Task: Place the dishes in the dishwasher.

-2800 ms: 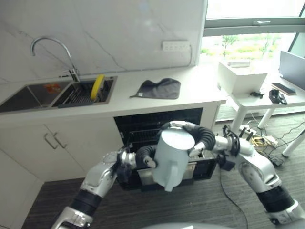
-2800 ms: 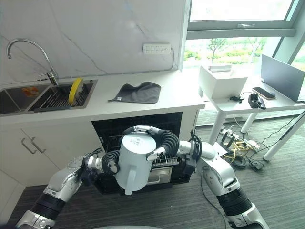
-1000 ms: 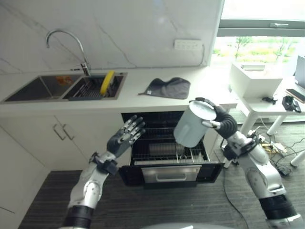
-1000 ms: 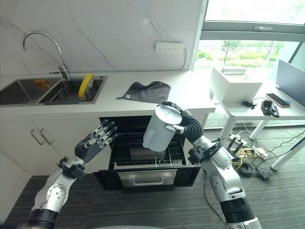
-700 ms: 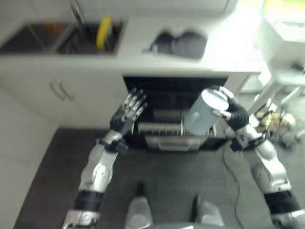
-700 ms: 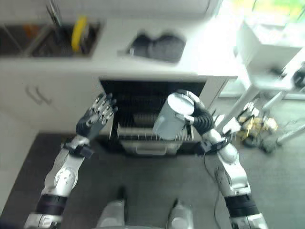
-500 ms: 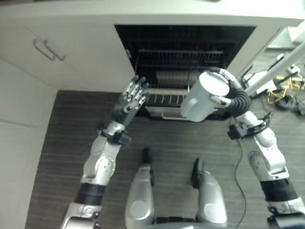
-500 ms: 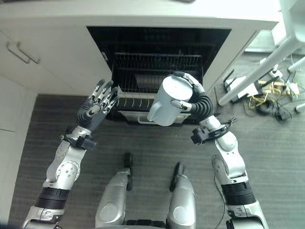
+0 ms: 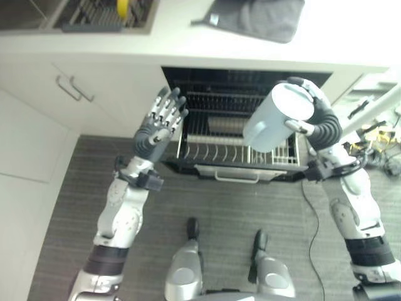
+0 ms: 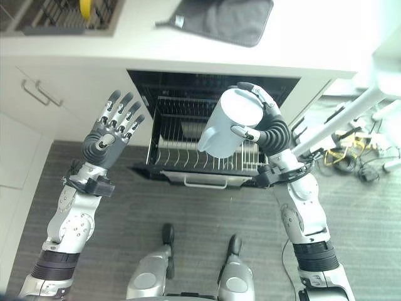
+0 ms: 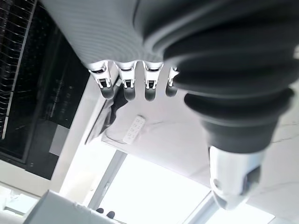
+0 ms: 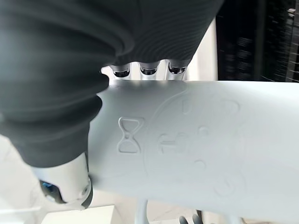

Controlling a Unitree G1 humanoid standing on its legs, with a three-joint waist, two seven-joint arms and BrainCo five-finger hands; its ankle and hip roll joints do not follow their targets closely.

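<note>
A pale grey-blue pitcher (image 10: pixel 227 123) hangs tilted in the air above the pulled-out rack (image 10: pixel 188 160) of the open dishwasher (image 9: pixel 188 80). My right hand (image 10: pixel 274 130) is shut on it, fingers over its far side and thumb on the near side. In the right wrist view the pitcher's embossed side (image 12: pixel 187 144) lies against my fingers (image 12: pixel 148 70). My left hand (image 10: pixel 111 133) is raised left of the dishwasher, open, with straight spread fingers (image 11: pixel 125 86) and nothing in it. A grey dish (image 9: pixel 224 124) lies in the rack.
The white counter (image 10: pixel 125 47) runs above the dishwasher, with a dark grey cloth (image 10: pixel 220 19) on it. At its left, a sink rack (image 10: pixel 56 17) holds a yellow item (image 10: pixel 84 6). Cupboard doors with handles (image 9: pixel 74 89) stand left. A white table leg (image 10: pixel 341 119) and floor cables (image 10: pixel 351 164) are right.
The camera has tipped up, so the counter shows again. The pitcher in my right hand now sits over the rack instead of before its front. The left hand stays open.
</note>
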